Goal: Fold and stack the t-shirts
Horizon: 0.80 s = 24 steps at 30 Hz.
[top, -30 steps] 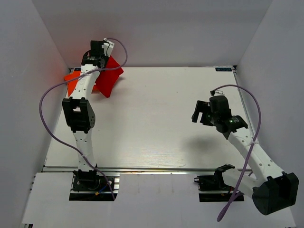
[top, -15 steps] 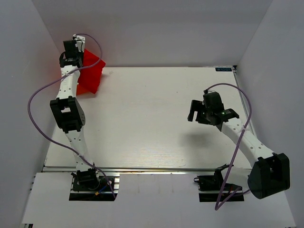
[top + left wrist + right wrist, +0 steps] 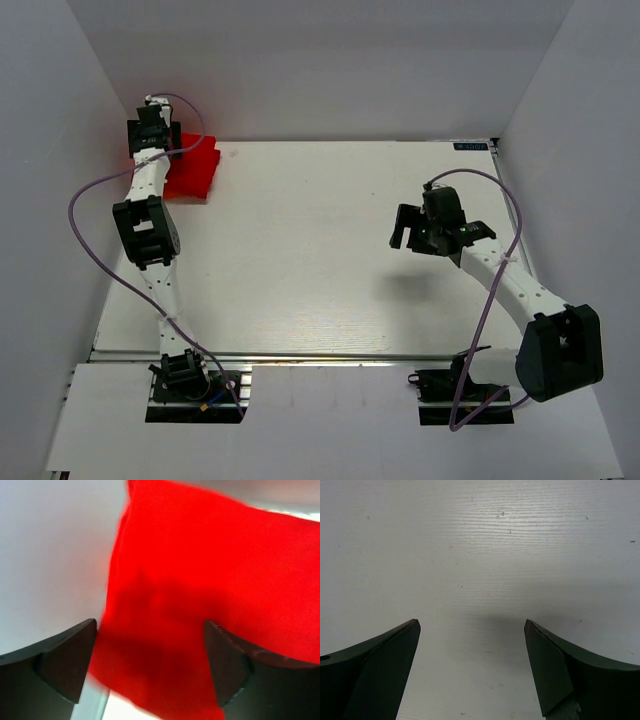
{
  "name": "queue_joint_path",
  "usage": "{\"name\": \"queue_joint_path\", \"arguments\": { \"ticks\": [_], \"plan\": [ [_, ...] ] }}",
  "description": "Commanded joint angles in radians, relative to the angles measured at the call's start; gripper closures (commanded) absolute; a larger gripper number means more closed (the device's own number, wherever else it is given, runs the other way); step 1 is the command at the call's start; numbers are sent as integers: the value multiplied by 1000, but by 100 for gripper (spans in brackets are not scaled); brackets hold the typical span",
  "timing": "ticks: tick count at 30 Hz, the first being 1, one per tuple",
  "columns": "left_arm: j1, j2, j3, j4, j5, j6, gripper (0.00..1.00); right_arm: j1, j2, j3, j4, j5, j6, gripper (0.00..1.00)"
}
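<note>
**Red t-shirt (image 3: 192, 170) lying folded in far-left corner – both grippers holding nothing**

My left gripper (image 3: 150, 672) is hanging right over the red t-shirt w/ jaws spread wide. The cloth is filling the gap btwn my fingers (image 3: 67, 657) but I'm not pinching any of it. My right gripper (image 3: 412, 228) is also standing fully open, hovering over bare table (image 3: 480, 555) on the right side, well apart from the cloth.

I'm not making out the orange t-shirt in any view. It could be lying under the red one, but I'm not able to tell.

What I'm worrying about:

- Snagging. My fingertips are sitting very close to the fabric, so pulling back at an angle is prob. going to drag a layer along and open the fold.
- Edge. The bundle is lying hard against the far-left corner, and some red seems to be showing past my arm, toward the middle of the table. If a flap is hanging over the table rim, soft cotton is likely to be slipping off.
- Springing. Loose cotton w/ no weight on it tends to relax, so the top fold may be creeping open.
- Cable (image 3: 90, 200). My purple lead is looping wide on the left and could be brushing the stack as I'm retreating.
</note>
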<state>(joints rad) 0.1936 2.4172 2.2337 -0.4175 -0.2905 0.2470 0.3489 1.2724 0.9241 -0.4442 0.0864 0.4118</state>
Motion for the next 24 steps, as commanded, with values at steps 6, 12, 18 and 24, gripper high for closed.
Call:
{"name": "queue_joint_path", "arguments": {
  "ticks": [6,12,18,24],
  "plan": [
    [4,-90,49,9,-66,-80,0,10,1,42,4,-25,-4,10],
    [-16,-191,-41,-26,-10,-121,0,10,-88,21,-1,-20,-8,10],
    [-43,-329,-119,-234,270,-290,0,4,-172,2,-24,-14,-30,10],
    [-230,-593,-550,-187,237,-521,0,7,-269,-83,-31,-63,-2,10]
  ]
}}
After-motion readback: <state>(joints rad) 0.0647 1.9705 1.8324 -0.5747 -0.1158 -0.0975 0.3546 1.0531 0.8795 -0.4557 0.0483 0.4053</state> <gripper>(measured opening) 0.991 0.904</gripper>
